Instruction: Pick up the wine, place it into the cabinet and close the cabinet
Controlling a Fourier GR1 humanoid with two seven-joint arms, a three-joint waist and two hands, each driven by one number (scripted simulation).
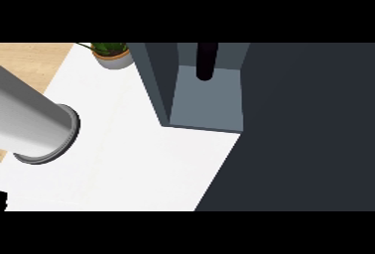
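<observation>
Wine (207, 62), a dark slim bottle, already stands inside the open cabinet (209, 106), so your pick-up and placing look done; closing is what remains.

Nearest you, a grey cylindrical container stands at the left edge, its ringed base on the white counter (132, 163); neither hand shows, so you cannot tell whether their fingers are spread, pressed together or pinching anything. A black sliver (2, 201) at the lower left edge is too small to name.

With no hand to measure from, take places from the container's base: the cabinet lies ahead of it and to its right, well apart; the bottle sits at the back of that compartment, touching nothing that reaches for it. A broad dark panel (307, 124) fills everything right of the cabinet; it is probably the door swung open, though that is a judgement. Farthest off, ahead of the base, a potted plant (111, 53) stands just beside the cabinet's left wall.
</observation>
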